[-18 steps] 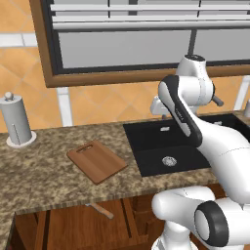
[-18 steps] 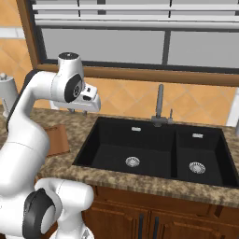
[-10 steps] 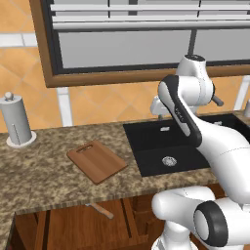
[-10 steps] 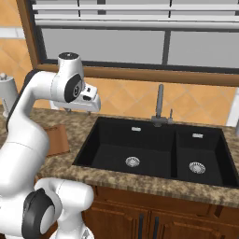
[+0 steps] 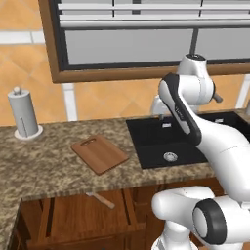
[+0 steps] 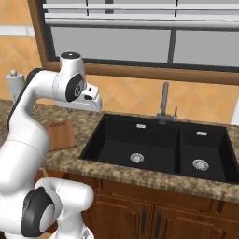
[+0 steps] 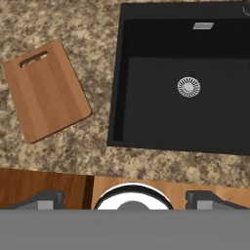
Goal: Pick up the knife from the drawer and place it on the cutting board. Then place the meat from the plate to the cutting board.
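Drawer [image 5: 73, 219] stands pulled open below the counter [image 5: 49, 171], with the knife [image 5: 101, 199] lying on its wooden bottom, just nearer than the cutting board [image 5: 99, 154]. That board lies bare on the counter, left of the black sink [image 5: 166, 144]. Gripper [image 7: 124, 197] hangs in front of the sink, fingers [image 7: 46, 199] spread wide, holding nothing.

The speckled granite counter [image 5: 44, 166] carries the cutting board [image 5: 99, 154] and a paper-towel roll [image 5: 23, 114] standing well apart.
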